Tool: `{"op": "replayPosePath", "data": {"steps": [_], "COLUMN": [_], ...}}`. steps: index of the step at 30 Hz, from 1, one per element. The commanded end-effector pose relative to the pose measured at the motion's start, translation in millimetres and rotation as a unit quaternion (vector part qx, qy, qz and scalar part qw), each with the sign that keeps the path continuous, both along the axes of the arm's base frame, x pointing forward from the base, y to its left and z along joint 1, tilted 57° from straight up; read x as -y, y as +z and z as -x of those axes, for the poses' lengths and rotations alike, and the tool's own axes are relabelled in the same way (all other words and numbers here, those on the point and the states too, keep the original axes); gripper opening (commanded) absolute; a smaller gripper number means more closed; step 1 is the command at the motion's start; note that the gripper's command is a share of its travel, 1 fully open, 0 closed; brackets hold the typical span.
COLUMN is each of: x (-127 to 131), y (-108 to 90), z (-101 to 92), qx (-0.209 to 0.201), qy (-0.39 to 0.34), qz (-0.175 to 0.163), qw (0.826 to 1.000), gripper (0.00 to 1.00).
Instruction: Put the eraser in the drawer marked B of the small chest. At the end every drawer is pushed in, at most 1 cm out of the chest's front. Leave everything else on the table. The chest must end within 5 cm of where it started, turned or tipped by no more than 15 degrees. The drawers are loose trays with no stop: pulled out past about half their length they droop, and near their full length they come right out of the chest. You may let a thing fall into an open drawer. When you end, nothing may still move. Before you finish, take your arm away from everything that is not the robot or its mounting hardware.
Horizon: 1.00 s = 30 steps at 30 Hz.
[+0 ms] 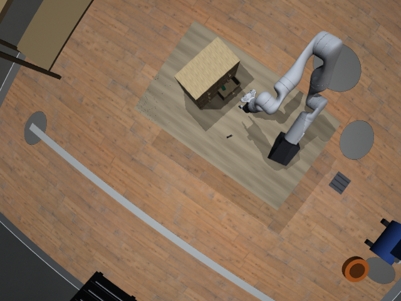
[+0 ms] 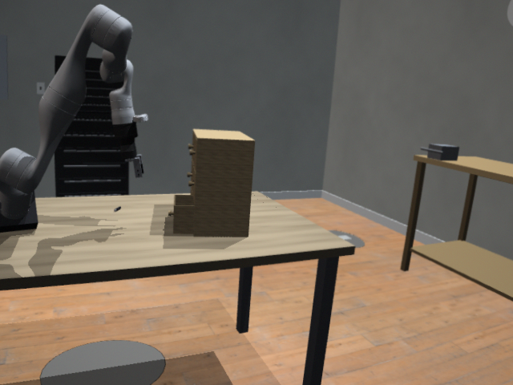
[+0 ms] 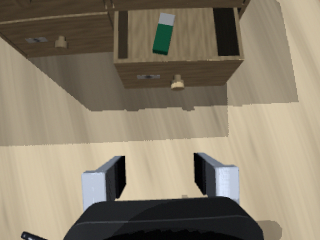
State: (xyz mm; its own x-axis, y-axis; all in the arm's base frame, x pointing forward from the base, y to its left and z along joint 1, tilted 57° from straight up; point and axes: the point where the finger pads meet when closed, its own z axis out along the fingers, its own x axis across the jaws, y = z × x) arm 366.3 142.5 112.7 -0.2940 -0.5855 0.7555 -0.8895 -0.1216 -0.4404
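Observation:
The small wooden chest (image 1: 207, 68) (image 2: 224, 186) stands upright. Its bottom right drawer, as the wrist view shows it, is pulled out and looks level (image 2: 183, 219) (image 3: 200, 76); its label is too slanted to read. The eraser (image 1: 223, 88) (image 3: 163, 37), green with a whitish end, lies flat inside this drawer, near the chest side. My gripper (image 2: 139, 166) (image 3: 159, 168) is open with nothing between its fingers. It points down, in front of the drawer and well above the table, clear of the chest.
The neighbouring bottom drawer (image 3: 82, 37) looks pushed in. A small dark thing (image 1: 229, 136) (image 2: 117, 208) (image 3: 32, 236) lies on the table (image 1: 194, 136) (image 2: 289, 232) in front of the chest, off to one side. The upper drawers' knobs stick out above the open drawer.

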Motion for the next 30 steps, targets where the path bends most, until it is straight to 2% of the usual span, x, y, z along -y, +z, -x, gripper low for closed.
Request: {"op": "replayPosePath", "data": {"steps": [1, 17, 30], "x": [-0.7, -2.8, -3.3], "y": [2.4, 3.9, 4.3], "z": [-1.2, -0.5, -0.3], "qx": [-0.011, -0.038, -0.045], "qy": [-0.016, -0.051, -0.059], "qz": [-0.006, -0.019, -0.022], "qw": [1.0, 0.998, 0.997], "gripper": [1.0, 1.0, 1.0]}}
